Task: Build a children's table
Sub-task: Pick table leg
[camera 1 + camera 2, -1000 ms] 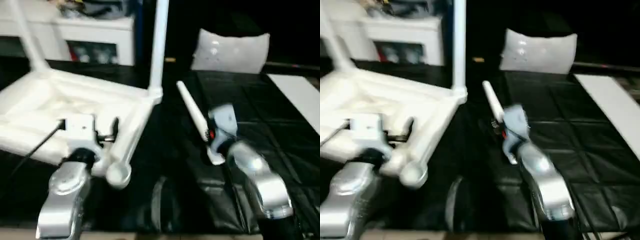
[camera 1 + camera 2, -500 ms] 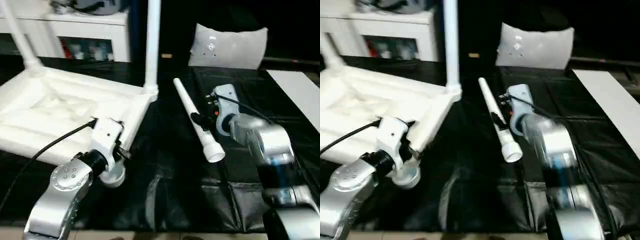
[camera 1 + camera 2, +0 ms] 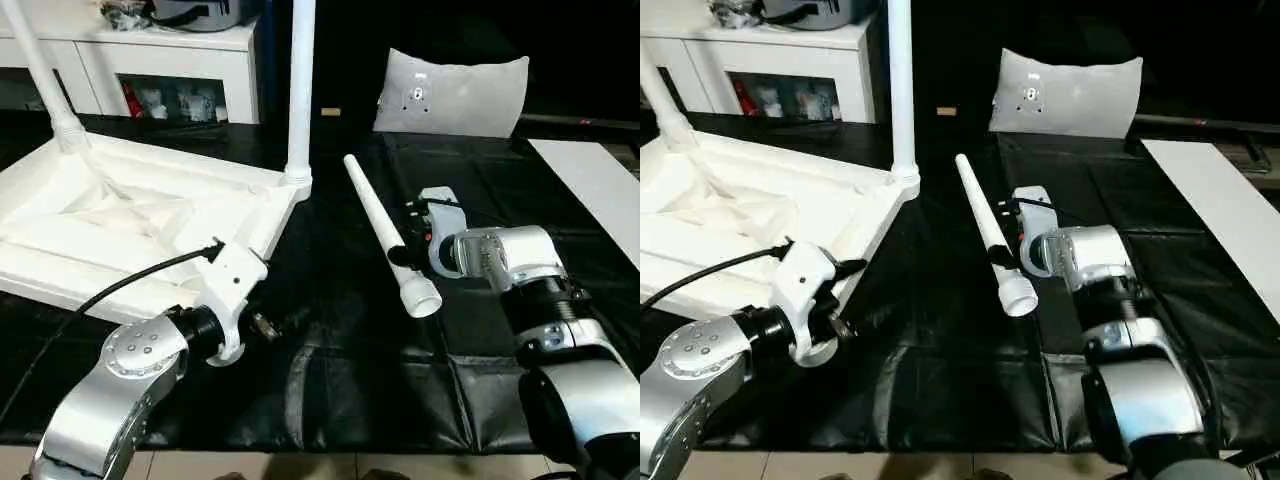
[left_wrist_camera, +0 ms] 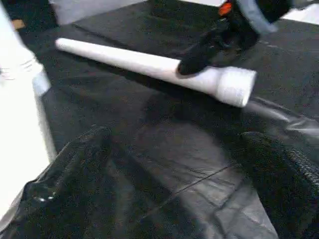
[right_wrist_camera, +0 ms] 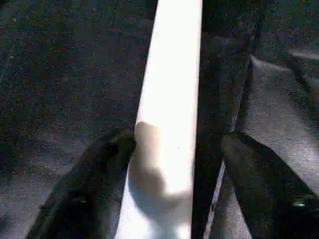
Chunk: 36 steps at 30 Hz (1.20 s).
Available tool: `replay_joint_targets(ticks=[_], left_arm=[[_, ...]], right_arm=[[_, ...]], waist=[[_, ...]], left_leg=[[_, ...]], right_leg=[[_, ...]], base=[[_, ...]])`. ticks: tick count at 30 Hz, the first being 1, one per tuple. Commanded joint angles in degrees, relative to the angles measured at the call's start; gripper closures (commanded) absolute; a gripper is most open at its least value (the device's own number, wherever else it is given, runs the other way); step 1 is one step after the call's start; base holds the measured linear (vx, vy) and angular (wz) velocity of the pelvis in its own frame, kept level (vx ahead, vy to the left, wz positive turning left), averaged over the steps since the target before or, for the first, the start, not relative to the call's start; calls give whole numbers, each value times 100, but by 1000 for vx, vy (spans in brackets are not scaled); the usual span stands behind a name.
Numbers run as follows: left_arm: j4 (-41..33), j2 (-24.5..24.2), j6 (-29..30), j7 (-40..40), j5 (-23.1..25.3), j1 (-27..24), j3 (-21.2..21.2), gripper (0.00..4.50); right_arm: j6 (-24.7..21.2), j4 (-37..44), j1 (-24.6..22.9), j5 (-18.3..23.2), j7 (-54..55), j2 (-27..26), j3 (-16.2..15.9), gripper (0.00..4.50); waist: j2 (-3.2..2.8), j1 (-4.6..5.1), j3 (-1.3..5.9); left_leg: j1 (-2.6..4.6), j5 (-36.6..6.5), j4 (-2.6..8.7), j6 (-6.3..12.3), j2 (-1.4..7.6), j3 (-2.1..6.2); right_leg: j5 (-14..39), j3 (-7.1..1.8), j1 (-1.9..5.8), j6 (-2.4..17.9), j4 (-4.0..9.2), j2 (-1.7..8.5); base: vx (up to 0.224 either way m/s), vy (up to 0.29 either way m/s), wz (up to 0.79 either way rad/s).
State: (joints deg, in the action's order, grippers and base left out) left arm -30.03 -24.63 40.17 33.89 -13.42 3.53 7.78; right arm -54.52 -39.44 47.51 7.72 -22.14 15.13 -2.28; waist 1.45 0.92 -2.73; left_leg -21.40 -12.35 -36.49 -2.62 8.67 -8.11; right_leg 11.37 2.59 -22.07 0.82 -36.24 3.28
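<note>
The white table top [image 3: 120, 215] lies upside down at the left, ribbed side up. Two white legs [image 3: 300, 80] [image 3: 40, 70] stand upright in its far corner sockets. A third leg [image 3: 385, 225] lies loose on the black mat, wide end toward me. My right gripper [image 3: 405, 245] is open and straddles this leg near its wide end; one finger [image 5: 94, 169] touches it and the other [image 5: 254, 174] stands slightly off. My left gripper [image 3: 268, 325] is open and empty, low over the mat beside the table top's near right corner, facing the loose leg [image 4: 134, 62].
A black mat [image 3: 340, 370] covers the floor. A grey pillow [image 3: 450, 95] lies at the back, a white cabinet [image 3: 150, 60] stands behind the table top, and a white board [image 3: 595, 185] lies at the right edge.
The head camera has shifted. My left gripper has come off the table top's near corner and turned toward the mat. My right gripper has settled around the loose leg.
</note>
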Motion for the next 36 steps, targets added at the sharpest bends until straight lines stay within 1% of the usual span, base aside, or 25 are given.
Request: replay_joint_targets(ticks=[1,2,3,4,5,6,7,9,10,11,13,15,17,20,22,23,25,27,29,31,32,33,34,35,36], left_arm=[[-151,-81,129,150,-123,49,68,0],[-151,-81,129,150,-123,49,68,0],[-170,-133,182,246,-216,70,92,0],[-174,-159,210,284,-260,86,107,0],[-174,-176,227,306,-290,97,115,0],[-173,-185,235,322,-313,107,117,0],[-175,-194,244,334,-336,115,118,0],[-177,-205,254,337,-340,122,120,0],[-180,-212,262,337,-343,125,121,0],[-188,-222,278,337,-343,127,126,0],[-184,-227,294,340,-345,141,130,0],[-184,-251,300,323,-364,143,146,0],[-182,-263,298,311,-370,147,155,0],[-166,-260,297,306,-372,171,157,0],[-152,-258,285,310,-364,180,166,0],[-141,-260,264,309,-347,182,171,0],[-135,-263,249,308,-337,183,175,0],[-113,-221,100,191,-241,171,156,0],[17,-97,-141,-7,-113,233,84,0],[165,13,-299,-144,-34,345,27,0],[289,152,-435,-230,-34,466,-29,0],[325,210,-465,-263,-44,521,-48,0],[338,230,-476,-275,-47,540,-55,0],[380,324,-510,-307,-86,618,-79,0],[437,462,-508,-351,-170,725,-116,0]], right_arm=[[-56,-107,112,26,-139,88,20,157],[-56,-107,112,26,-139,88,20,166],[-53,-169,113,33,-189,101,15,180],[-71,-223,122,62,-242,101,31,180],[-81,-270,134,82,-280,99,44,190],[-99,-286,132,104,-327,99,49,211],[-105,-318,139,115,-375,100,51,211],[-121,-347,129,138,-461,102,46,218],[-125,-365,123,143,-501,103,42,225],[-131,-390,107,140,-558,112,28,246],[-119,-433,109,128,-593,121,15,256],[-71,-523,128,113,-631,141,5,263],[-65,-544,126,103,-661,158,-5,265],[-75,-543,109,87,-711,183,-26,265],[-77,-514,74,80,-726,194,-34,265],[-71,-495,57,76,-716,197,-25,265],[-63,-491,50,71,-713,198,-18,265],[-1,-375,-2,169,-599,210,212,265],[110,-116,-75,393,-431,206,645,265],[293,154,-155,609,-244,171,1065,265],[772,508,-296,918,-193,86,1529,265],[1086,740,-404,1075,-288,23,1692,265],[1197,822,-442,1131,-321,1,1749,265],[1587,1160,-604,1327,-489,-78,1924,265],[1724,1495,-767,1541,-685,-143,2078,265]], waist=[[-38,-36,296],[-36,-35,301],[-71,-46,311],[-66,-54,315],[-64,-62,319],[-74,-70,325],[-74,-88,332],[-66,-98,332],[-60,-113,323],[-55,-119,306],[-57,-128,284],[-43,-129,276],[-42,-133,271],[-42,-126,275],[-41,-124,281],[-58,-125,282],[-50,-119,286],[-40,-125,284],[-39,-137,291],[-39,-168,296],[-51,-175,303],[-56,-187,316],[-41,-197,314],[-48,-191,329],[-53,-188,320]], left_leg=[[12,-1237,507,-199,356,81],[3,-1148,507,-190,361,73],[13,-987,500,-186,365,58],[14,-894,497,-172,365,44],[14,-849,496,-165,365,37],[23,-808,491,-163,368,31],[28,-684,488,-134,371,19],[24,-633,486,-110,377,8],[28,-645,489,-95,381,-1],[38,-786,497,-111,385,-9],[56,-1079,512,-200,393,-12],[68,-1188,517,-245,399,-17],[75,-1272,522,-282,400,-18],[59,-1287,529,-308,401,-9],[54,-1210,524,-297,398,-14],[55,-1170,522,-293,398,-16],[56,-1139,522,-290,401,-20],[54,-1145,524,-280,403,-24],[54,-1075,518,-263,405,-32],[60,-963,519,-231,406,-54],[62,-921,512,-232,402,-57],[65,-923,513,-230,411,-63],[55,-922,521,-208,415,-72],[67,-861,520,-187,417,-59],[51,-856,524,-153,407,-73]], right_leg=[[1368,-268,192,1215,439,447],[1240,-268,202,1239,423,441],[973,-265,200,1293,398,426],[792,-264,210,1356,381,422],[709,-265,217,1380,375,420],[631,-266,218,1407,366,422],[423,-265,229,1467,353,413],[356,-270,237,1484,348,416],[395,-273,234,1492,354,422],[601,-275,218,1482,378,423],[1051,-281,196,1402,413,429],[1256,-284,177,1334,430,431],[1428,-285,165,1268,445,433],[1508,-284,168,1188,447,434],[1417,-286,170,1194,442,431],[1358,-286,167,1211,439,430],[1269,-281,169,1239,432,423],[1266,-285,173,1241,439,428],[1193,-289,182,1235,436,429],[1054,-296,181,1184,445,424],[1019,-298,187,1169,439,425],[984,-295,189,1149,428,432],[953,-299,199,1109,443,440],[874,-285,193,1145,415,427],[857,-289,196,1131,430,420]], base=[[0,0,0],[0,0,0],[0,0,0],[0,0,0],[0,0,0],[0,0,0],[0,0,0],[0,0,0],[0,0,0],[0,0,0],[0,0,0],[0,0,0],[0,0,0],[0,0,0],[0,0,0],[0,0,0],[0,0,0],[0,0,0],[0,0,0],[0,0,0],[0,0,0],[0,0,0],[0,0,0],[0,0,0],[0,0,0]])
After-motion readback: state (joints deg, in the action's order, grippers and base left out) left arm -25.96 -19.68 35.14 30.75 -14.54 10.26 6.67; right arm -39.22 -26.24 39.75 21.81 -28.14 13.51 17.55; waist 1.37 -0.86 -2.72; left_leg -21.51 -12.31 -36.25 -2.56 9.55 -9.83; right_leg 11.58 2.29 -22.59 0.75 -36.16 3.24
